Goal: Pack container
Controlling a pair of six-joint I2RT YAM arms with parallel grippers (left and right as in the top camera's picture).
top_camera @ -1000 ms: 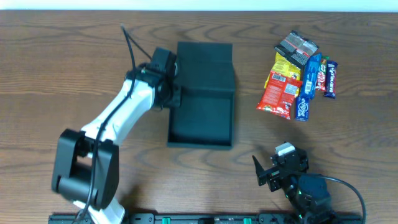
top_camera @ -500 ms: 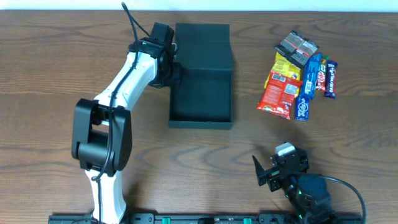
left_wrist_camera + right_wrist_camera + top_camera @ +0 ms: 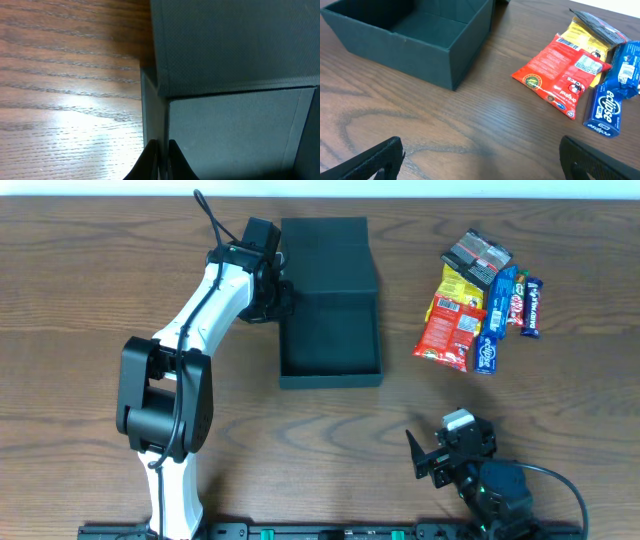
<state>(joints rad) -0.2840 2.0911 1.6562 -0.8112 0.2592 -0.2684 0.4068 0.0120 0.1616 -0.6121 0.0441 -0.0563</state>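
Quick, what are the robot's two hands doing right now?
Left gripper: shut on the container wall.
Right gripper: open, holding nothing.

Even, bright light; pale glare on the counter [image 3: 75, 107] at left wrist; near tool tips perhaps blurred.

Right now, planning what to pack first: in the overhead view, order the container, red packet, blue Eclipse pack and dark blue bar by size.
container, largest
red packet
blue Eclipse pack, shorter and narrower
dark blue bar, smallest
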